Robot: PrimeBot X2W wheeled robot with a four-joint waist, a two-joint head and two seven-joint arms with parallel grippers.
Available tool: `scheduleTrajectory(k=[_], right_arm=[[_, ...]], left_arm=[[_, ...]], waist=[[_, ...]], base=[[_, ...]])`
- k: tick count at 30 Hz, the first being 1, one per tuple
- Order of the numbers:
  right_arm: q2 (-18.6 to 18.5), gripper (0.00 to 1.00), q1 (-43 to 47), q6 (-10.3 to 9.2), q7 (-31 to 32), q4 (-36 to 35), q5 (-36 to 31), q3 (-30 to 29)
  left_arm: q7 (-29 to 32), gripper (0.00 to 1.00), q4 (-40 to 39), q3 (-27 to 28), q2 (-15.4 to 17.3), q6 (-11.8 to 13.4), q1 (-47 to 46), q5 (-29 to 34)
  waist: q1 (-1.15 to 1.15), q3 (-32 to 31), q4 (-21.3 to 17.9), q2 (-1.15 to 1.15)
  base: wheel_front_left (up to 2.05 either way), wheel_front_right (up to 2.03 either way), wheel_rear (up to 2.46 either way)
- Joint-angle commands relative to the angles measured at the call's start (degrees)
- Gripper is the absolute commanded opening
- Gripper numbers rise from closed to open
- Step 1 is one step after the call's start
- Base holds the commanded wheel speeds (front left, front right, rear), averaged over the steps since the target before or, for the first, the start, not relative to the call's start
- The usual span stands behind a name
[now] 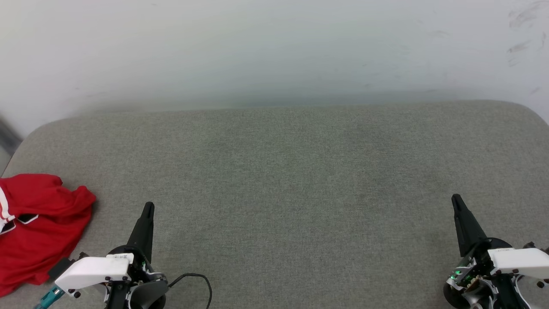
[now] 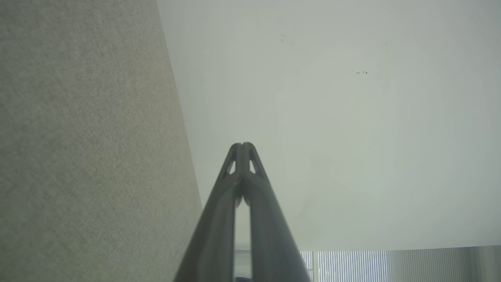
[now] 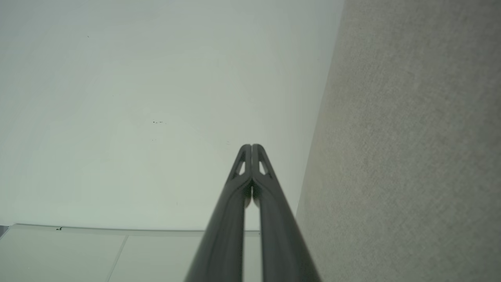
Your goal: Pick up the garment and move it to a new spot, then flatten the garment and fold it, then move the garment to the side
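Pressed together, the left gripper [image 1: 148, 207] and right gripper [image 1: 455, 200] sit well apart. The garment [image 1: 40, 227] lies crumpled at the cushion's [image 1: 300, 171] left edge.

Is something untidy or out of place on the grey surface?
Yes: the garment lies crumpled in a heap at the left edge of the grey surface, not flat. The left gripper and right gripper are shut, apart from it.
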Motion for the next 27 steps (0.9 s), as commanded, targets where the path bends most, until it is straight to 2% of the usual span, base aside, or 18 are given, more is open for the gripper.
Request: scheduleTrajectory(k=[1, 26, 27], right_arm=[[0.14, 0.00, -0.69, -0.02, 0.04, 0.04, -0.34, -0.04], [0.15, 0.00, -0.69, -0.02, 0.04, 0.04, -0.34, -0.04], [0.01, 1.00, 0.00, 0.00, 0.00, 0.00, 0.00, 0.00]], left_arm=[[0.24, 0.00, -0.02, 0.10, -0.06, -0.23, -0.31, 0.00], [0.25, 0.00, -0.02, 0.07, -0.06, -0.23, -0.31, 0.00], [-0.01, 1.00, 0.00, 0.00, 0.00, 0.00, 0.00, 0.00]], waist=[[0.00, 0.00, 0.00, 0.00], [0.00, 0.00, 0.00, 0.00], [0.00, 0.00, 0.00, 0.00]], base=[[0.00, 0.00, 0.00], [0.00, 0.00, 0.00], [0.00, 0.00, 0.00]])
